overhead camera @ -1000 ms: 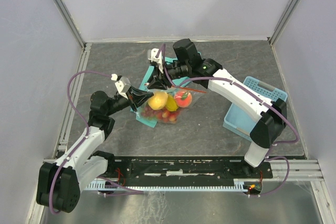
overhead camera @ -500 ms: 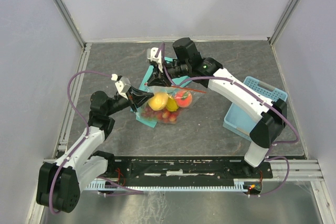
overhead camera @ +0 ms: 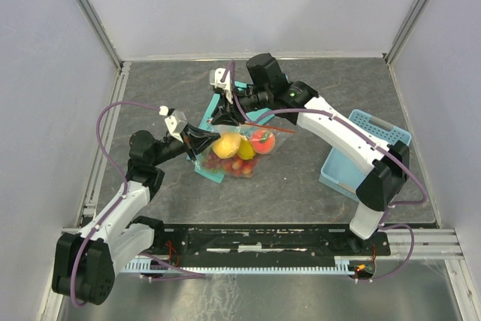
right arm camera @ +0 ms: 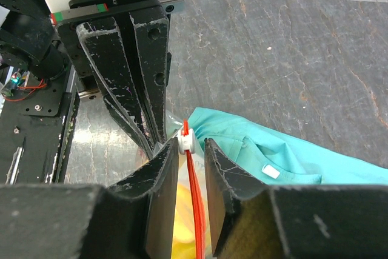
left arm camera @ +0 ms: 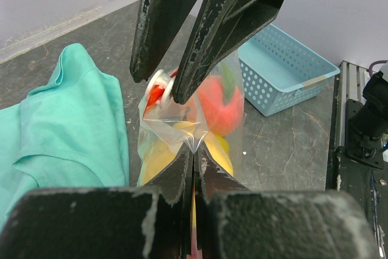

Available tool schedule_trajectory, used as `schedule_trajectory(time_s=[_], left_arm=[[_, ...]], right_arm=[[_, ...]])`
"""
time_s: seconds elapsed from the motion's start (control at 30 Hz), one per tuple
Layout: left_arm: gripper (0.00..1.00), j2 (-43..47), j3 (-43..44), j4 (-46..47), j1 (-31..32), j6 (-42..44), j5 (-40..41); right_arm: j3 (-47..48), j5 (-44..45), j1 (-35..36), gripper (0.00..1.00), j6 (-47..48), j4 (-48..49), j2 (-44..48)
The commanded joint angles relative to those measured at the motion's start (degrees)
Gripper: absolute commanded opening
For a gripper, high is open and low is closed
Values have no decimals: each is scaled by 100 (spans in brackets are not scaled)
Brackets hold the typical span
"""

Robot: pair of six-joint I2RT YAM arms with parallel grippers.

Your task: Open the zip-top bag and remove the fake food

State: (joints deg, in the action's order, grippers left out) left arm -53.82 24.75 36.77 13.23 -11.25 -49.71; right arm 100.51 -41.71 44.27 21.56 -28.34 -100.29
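Left end effector [left arm camera: 194, 151] clamps zip-top bag [left arm camera: 176, 122] edge; right end effector [right arm camera: 191, 147] narrow, seemingly unclamped.

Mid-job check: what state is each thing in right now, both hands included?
left hand: shut on the bag edge.
right hand: open, fingers straddling the slider.
bag: pinched at one edge, how far unzipped unclear.
food: inside the bag.
cloth: rumpled, beside the bag.
basket: upright.
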Motion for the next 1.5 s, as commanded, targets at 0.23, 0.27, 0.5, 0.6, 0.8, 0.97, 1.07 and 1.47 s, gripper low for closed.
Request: schedule_trajectory(time_s=[0.23,0.27,0.5,0.6,0.8,0.97,1.07,1.47], left_arm=[[3,91,42,594,-3,-263,-126],[3,85,41,594,-6,-264,-126],[3,179,25,444,-1,-148,110],[3,221,21,364,1,-97,240],[3,300,22,170,-7,29,525],[3,331,22,56,-9,111,622],[3,341,43,-66,-15,172,735],[3,448,30,-308,-53,290,1112]], right_arm=[[391,-21,55,25,108,-74,-105],[395,-25,55,22,120,-83,-105],[224,60,35,11,270,-180,73],[83,105,-33,10,274,-177,204],[-247,141,-173,9,208,-65,388],[-516,170,-305,9,84,111,577],[-677,185,-392,9,48,141,735],[-2049,244,-797,10,-435,644,1701]])
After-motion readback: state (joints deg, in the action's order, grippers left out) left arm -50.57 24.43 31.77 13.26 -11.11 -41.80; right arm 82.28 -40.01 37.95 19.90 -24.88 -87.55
